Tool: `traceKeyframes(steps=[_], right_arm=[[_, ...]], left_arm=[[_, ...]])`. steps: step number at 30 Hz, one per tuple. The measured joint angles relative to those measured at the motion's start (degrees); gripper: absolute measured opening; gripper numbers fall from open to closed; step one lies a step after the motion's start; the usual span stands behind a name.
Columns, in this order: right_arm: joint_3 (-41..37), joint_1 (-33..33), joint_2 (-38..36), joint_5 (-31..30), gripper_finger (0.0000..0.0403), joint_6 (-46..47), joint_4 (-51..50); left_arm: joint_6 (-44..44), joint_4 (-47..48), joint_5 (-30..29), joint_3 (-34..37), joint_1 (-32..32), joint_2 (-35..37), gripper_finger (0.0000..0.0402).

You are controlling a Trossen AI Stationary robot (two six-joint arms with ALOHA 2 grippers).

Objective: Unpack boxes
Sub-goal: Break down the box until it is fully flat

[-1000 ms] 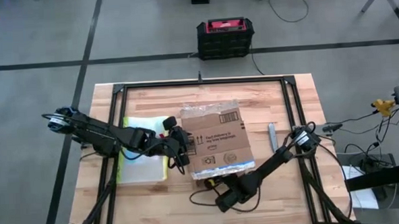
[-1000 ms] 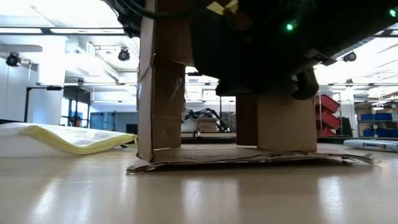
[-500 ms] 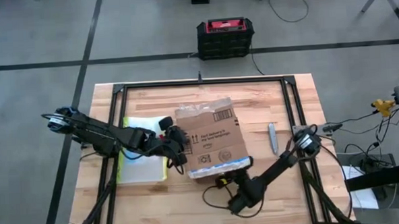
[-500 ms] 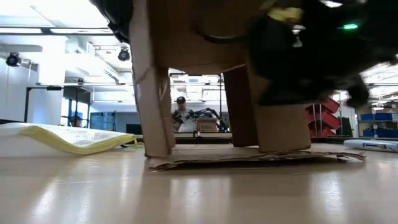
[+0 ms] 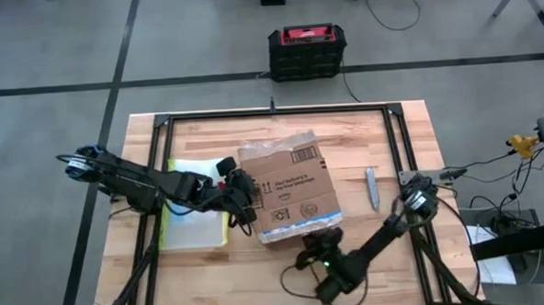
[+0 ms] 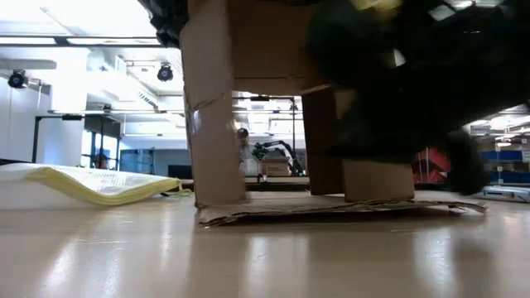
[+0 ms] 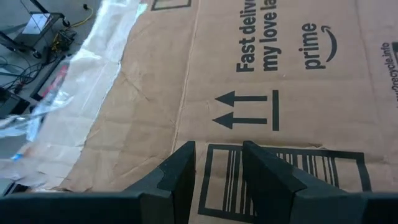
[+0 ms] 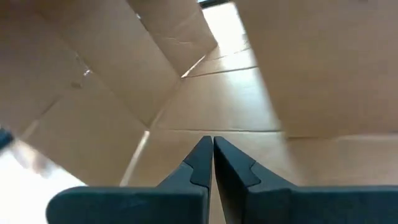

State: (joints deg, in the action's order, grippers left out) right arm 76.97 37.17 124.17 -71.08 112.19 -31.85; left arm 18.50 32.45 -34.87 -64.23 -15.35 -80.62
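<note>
Both arms are finished in black, with black cables attached; a green indicator light is noted on the right arm (image 5: 368, 249).

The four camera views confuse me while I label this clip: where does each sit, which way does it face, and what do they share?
High view: overhead, straight down on the table; both arms show, either side of the cardboard box.
Low view: tabletop height, level across; the box and a dark arm loom close.
Left wrist view: past the left gripper onto the box's printed face.
Right wrist view: past the shut right gripper, facing bare cardboard.
Shared: all four see the box.
</note>
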Motion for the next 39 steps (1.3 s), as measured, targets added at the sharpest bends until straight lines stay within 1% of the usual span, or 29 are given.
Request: traceKeyframes(steps=[2,3,5,8,9,11,13,15,19,22,24,29,32,33,35,37,39], right_arm=[[0.0,-1.6,-0.1,0.1,0.0000,-0.7,1.3],[0.0,-2.2,-0.2,0.0,0.0000,0.3,1.3],[0.0,-2.7,-0.3,-1.0,0.0000,4.6,1.0],[-1.0,-3.4,-0.5,-3.4,0.0000,15.6,1.2],[-1.6,-3.6,-0.5,-3.8,0.0000,16.4,2.4],[-2.9,-4.0,-0.5,-7.2,0.0000,17.4,7.5],[-3.6,-4.3,-0.5,-11.9,0.0000,17.2,11.2],[-4.2,-4.4,-0.5,-15.1,0.0000,16.4,11.1],[-4.8,-4.0,-0.8,-16.1,0.0000,12.8,10.9],[-6.6,-3.1,-1.4,-15.9,0.0000,11.9,10.7],[-7.9,-2.5,-2.7,-16.0,0.0000,11.4,10.9],[-12.6,-1.3,-7.5,-18.3,0.0000,9.5,11.1],[-16.4,-0.8,-11.6,-17.8,0.0000,7.0,9.5],[-17.7,-0.6,-13.0,-16.0,0.0000,4.6,8.2],[-19.5,-0.4,-16.0,-11.8,0.0000,-4.2,4.4],[-19.9,-0.3,-18.3,-6.7,0.0000,-17.5,3.7],[-20.1,-0.4,-20.1,-2.2,0.0000,-26.4,2.5]], left_arm=[[-0.3,0.0,0.0,-0.2,0.0,0.0,0.0119],[-0.3,0.1,-0.1,-0.2,0.0,0.0,0.0119],[-0.4,0.1,-0.1,-0.2,0.1,0.0,0.0119],[-0.9,0.0,-0.2,-0.2,0.2,0.0,0.0119],[-0.9,0.0,-0.3,-0.2,0.2,0.0,0.0119],[-1.2,0.0,-0.5,-0.2,0.2,0.0,0.0119],[-1.5,-0.1,-0.6,-0.2,0.2,0.0,0.0119],[-2.0,-0.1,-0.6,-0.2,0.2,0.0,0.0119],[-3.3,-0.1,-0.6,-0.2,0.4,0.0,0.0119],[-3.2,-0.2,-0.5,-0.2,0.8,0.0,0.0119],[-3.1,-0.2,-0.5,-0.2,0.9,0.0,0.0119],[-2.4,0.7,-0.5,-0.2,0.9,0.0,0.0119],[-1.1,2.2,-0.6,-0.2,0.9,0.1,0.0119],[-1.0,2.3,-0.6,-0.2,0.9,0.1,0.0119],[-0.9,2.2,-0.6,-0.2,0.9,0.1,0.0119],[-0.8,2.2,-0.6,-0.2,0.9,0.1,0.0119],[-0.8,2.1,-0.5,-0.2,0.9,0.1,0.0119]])
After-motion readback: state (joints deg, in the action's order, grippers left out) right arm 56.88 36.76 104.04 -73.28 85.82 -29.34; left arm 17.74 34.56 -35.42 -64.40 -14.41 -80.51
